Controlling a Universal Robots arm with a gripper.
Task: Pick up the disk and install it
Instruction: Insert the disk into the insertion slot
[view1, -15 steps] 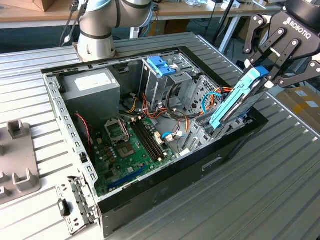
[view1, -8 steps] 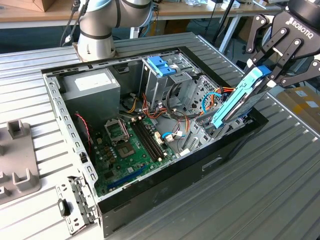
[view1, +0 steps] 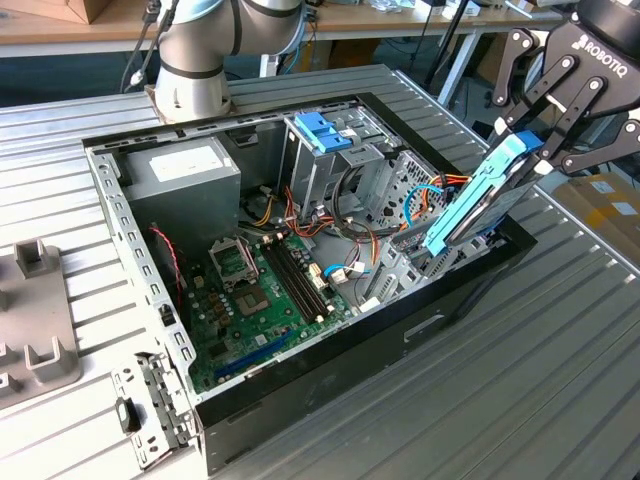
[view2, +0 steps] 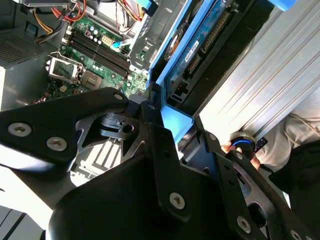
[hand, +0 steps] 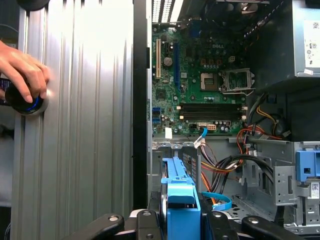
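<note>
Gripper (view2: 175, 122) links sit closest in both wrist views: matte black, bolted plates. We read it as clamped on the top end of the disk (view1: 475, 205), gripping the blue plastic carrier. Disk hangs tilted, off the table (view1: 520, 400), with its lower end dipping inside the case (view1: 120, 225) at the wall on the exterior view's right, just beside that black rim. It has a silver-and-black metal face and a blue frame along the long edges.

Room: under the disk we see grey stamped sheet metal and a bundle of orange, red and blue cables (view1: 440, 190) close by, so it's tight there. It's more open over the motherboard (view1: 260, 295), which is green and flat, with dark memory slots and a bare socket.

Further in is the drive cage (view1: 330, 175), perforated grey steel with a blue bracket (view1: 322, 130) on top, well apart from the disk. Grey boxy power supply (view1: 185, 175) sits in the far corner.

Table is ribbed aluminium, and a wide strip runs beside the case. In the first wrist view a hand (hand: 22, 70) rests on a black-and-blue knob (hand: 25, 102) near the table's edge.
</note>
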